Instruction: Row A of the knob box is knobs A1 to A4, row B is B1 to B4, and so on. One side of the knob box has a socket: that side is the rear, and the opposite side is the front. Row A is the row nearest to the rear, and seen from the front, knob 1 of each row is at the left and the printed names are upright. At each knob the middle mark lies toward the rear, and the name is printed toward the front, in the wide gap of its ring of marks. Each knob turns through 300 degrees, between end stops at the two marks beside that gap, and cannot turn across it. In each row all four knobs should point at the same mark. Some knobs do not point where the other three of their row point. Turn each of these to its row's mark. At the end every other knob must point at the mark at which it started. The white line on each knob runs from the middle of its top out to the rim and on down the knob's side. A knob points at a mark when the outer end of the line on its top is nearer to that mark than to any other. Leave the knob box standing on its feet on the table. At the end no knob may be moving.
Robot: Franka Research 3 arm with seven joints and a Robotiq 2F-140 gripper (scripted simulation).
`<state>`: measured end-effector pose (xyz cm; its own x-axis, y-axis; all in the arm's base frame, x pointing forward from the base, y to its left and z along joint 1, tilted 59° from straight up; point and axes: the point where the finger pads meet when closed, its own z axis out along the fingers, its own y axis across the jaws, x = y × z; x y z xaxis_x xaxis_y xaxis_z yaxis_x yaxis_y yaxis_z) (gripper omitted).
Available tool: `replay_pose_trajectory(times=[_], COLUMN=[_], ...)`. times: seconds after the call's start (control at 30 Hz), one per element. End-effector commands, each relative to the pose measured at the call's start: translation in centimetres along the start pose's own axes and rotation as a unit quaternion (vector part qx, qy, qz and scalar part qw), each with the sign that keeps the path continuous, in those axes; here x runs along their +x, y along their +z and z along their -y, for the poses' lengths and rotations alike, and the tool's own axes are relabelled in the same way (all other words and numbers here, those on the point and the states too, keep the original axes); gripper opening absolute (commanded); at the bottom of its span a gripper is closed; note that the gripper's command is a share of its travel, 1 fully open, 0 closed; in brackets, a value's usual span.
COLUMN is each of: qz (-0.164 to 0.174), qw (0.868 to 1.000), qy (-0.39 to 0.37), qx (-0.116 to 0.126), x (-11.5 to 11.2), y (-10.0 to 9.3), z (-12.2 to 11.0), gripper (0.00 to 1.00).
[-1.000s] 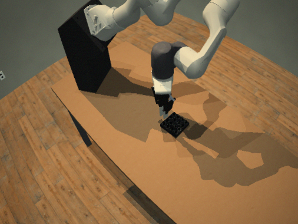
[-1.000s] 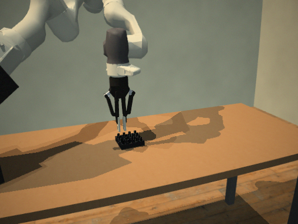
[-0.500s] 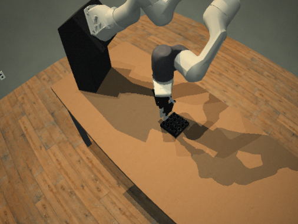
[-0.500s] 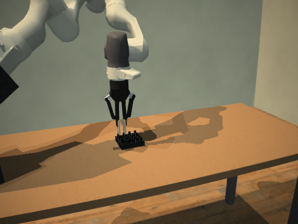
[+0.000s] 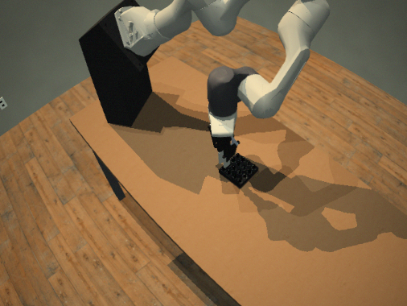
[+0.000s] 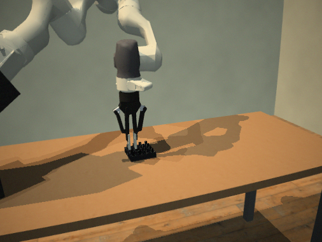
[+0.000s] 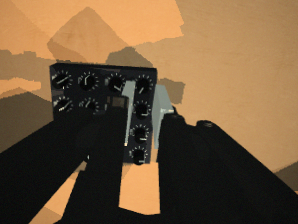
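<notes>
The black knob box (image 5: 236, 170) stands on the wooden table, and also shows in the exterior view (image 6: 140, 152) and the wrist view (image 7: 103, 96). My gripper (image 5: 225, 162) points straight down over the box's edge row. Its fingertips (image 6: 132, 146) are at about the height of the knob tops. In the wrist view the fingers stand a narrow gap apart. A column of knobs (image 7: 140, 131) shows through that gap. I see nothing gripped between the fingers. The fingers hide part of the box. The knob lines in view are clear enough to read in the wrist view.
A tall black block (image 5: 117, 68) carrying the arm's base stands at the table's far left end. The table's front edge (image 6: 191, 197) runs well in front of the box. The arm's shadows fall across the table top around the box.
</notes>
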<state>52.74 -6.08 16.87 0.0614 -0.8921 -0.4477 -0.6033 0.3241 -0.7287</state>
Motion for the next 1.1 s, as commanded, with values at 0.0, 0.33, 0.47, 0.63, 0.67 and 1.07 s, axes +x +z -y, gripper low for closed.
replay_pose_trajectory(times=[0.0,0.33,0.47,0.63,0.67,1.07], qz=[-0.007,-0.007,-0.007,-0.007,-0.007,-0.007], qw=[1.0,1.0,1.0,1.0,1.0,1.0], qy=[-0.011,-0.011,-0.011,-0.011,-0.011,-0.011], qx=[0.002,0.002,0.002,0.002,0.002,0.002], x=[0.45,0.49,0.49,0.49,0.49,0.49], y=[0.13,0.75,0.81,0.81,0.81,0.81], z=[0.09,0.11,0.11,0.11,0.11,0.11], gripper=[0.12,0.12,0.12,0.12,0.12,0.12])
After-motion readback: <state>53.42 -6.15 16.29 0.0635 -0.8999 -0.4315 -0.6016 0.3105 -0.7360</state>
